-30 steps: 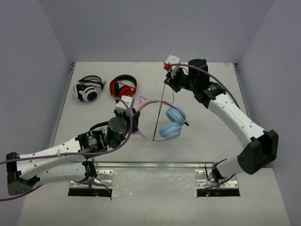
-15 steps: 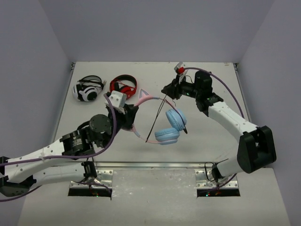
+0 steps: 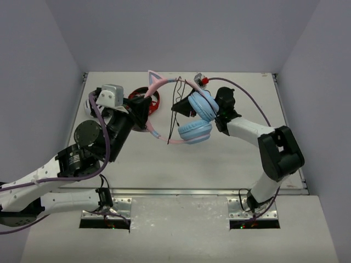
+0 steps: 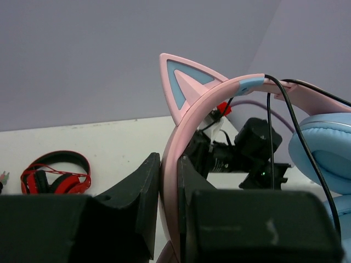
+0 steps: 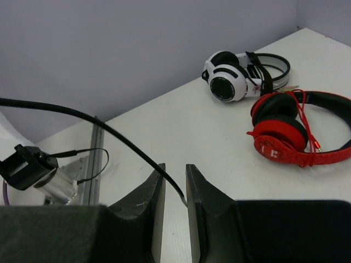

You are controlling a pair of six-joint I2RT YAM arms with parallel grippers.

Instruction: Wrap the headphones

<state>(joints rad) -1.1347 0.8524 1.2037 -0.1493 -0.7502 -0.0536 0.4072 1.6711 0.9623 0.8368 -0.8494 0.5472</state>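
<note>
Above the table point(image 3: 230, 159), left gripper point(image 4: 169, 164) clamps the headphones point(image 3: 195, 131); right gripper point(image 5: 174, 175) is closing on their cable point(image 5: 109, 129).

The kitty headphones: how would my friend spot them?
Look over the white table, between the two robot arms. The headphones are held up there, band pinched in the left tool. Only they have pink cat ears and light blue cups; the others are a red-and-black pair and a white-and-black pair.

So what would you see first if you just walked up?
The headphones with pink cat ears, held up in the air between the two arms. The left hand is clamped on their pink headband, while the right hand is closing on their thin black cable. A red pair and a white pair lie at the far left.
</note>
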